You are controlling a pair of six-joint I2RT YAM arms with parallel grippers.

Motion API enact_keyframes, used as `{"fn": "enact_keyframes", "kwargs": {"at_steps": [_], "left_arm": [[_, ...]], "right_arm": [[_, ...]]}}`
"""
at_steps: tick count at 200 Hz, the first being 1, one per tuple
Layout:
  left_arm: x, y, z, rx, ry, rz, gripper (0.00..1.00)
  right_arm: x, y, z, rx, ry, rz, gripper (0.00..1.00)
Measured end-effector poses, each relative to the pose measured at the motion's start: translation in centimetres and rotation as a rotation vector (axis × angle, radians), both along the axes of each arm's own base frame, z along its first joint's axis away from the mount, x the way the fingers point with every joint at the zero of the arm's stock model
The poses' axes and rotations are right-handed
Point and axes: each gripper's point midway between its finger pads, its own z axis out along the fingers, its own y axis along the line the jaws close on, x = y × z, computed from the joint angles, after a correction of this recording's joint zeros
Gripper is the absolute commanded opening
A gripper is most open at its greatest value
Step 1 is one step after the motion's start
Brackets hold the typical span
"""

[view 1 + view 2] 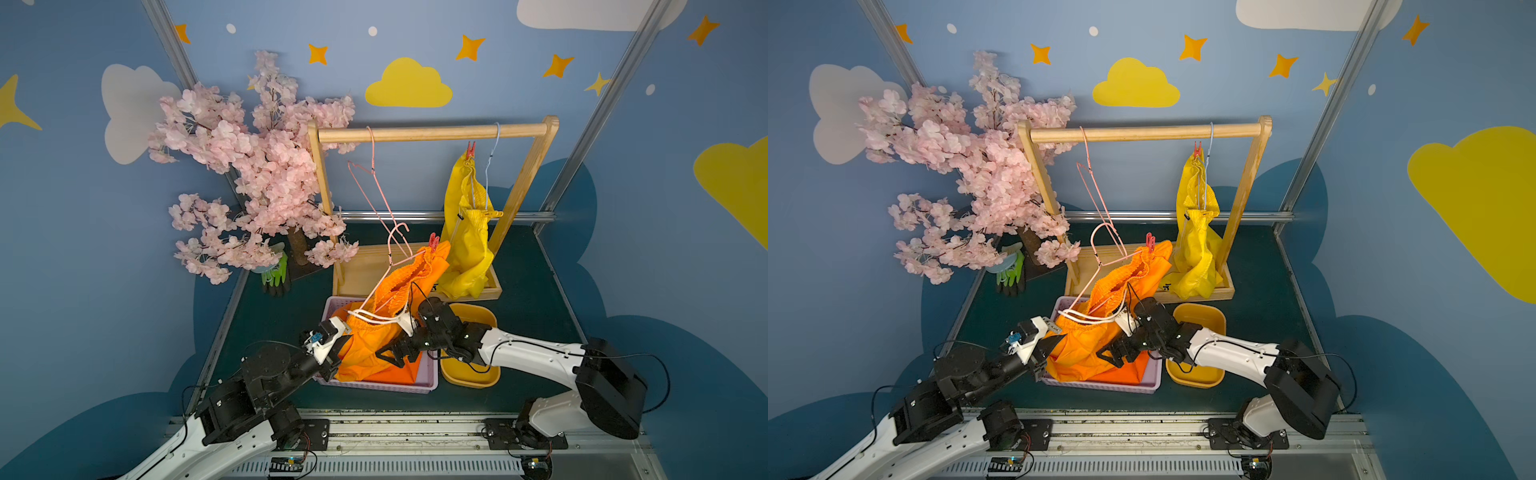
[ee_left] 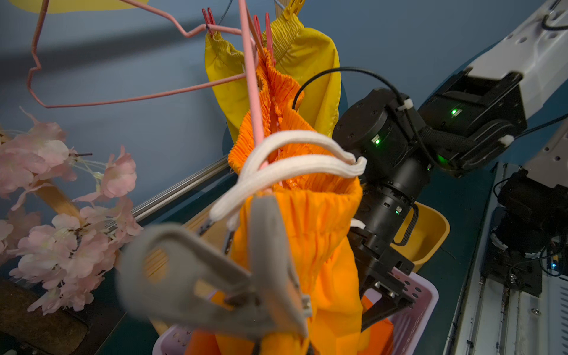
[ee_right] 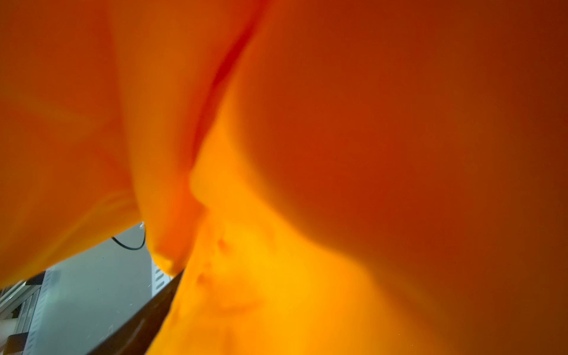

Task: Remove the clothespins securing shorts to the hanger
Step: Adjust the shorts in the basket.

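Note:
Orange shorts (image 1: 374, 353) (image 2: 322, 246) hang from a pink wire hanger (image 2: 252, 92) over the lilac basket, white drawstring looped at the waist. My left gripper (image 1: 345, 334) is shut on a grey clothespin (image 2: 215, 276) at the near end of the waistband. A red clothespin (image 1: 433, 241) pins the far end. My right gripper (image 1: 390, 358) (image 2: 381, 310) stands open against the orange fabric (image 3: 307, 153), which fills the right wrist view. Yellow shorts (image 1: 467, 241) hang on a pale wire hanger, held by a red clothespin (image 1: 470, 149) and a yellow clothespin (image 1: 492, 214).
A wooden rack (image 1: 432, 133) stands at the back with an empty pink hanger (image 1: 372, 166) on its rail. The lilac basket (image 1: 430, 374) and a yellow tub (image 1: 473, 380) sit in front. At the left are a pink blossom tree (image 1: 249, 166) and green gloves (image 1: 276, 274).

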Motion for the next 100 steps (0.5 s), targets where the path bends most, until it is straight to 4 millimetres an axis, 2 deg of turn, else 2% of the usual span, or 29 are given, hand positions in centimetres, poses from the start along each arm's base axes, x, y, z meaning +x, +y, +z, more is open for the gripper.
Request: {"fn": "enact_keyframes", "kwargs": {"at_steps": [20,39,57,77,100], "left_arm": [[-0.3,0.6,0.3,0.033,0.016,0.007,0.03],[-0.3,1.2,0.9,0.063,0.01,0.02,0.03],[-0.3,1.5,0.8,0.097,0.003,0.027,0.03],[-0.3,1.6,0.4,0.123,0.002,0.026,0.03],[-0.3,1.7,0.2,0.14,-0.002,0.022,0.03]], "right_arm": [[0.7,-2.5,2.6,0.012,-0.034,-0.043,0.92],[1.2,-5.6,6.7,0.055,-0.117,-0.121,0.92],[0.5,-8.2,10.3,0.104,-0.211,-0.162,0.92],[-0.2,-10.7,12.4,0.113,-0.254,-0.202,0.92],[-0.4,-12.4,13.5,0.116,-0.275,-0.248,0.92]]}}
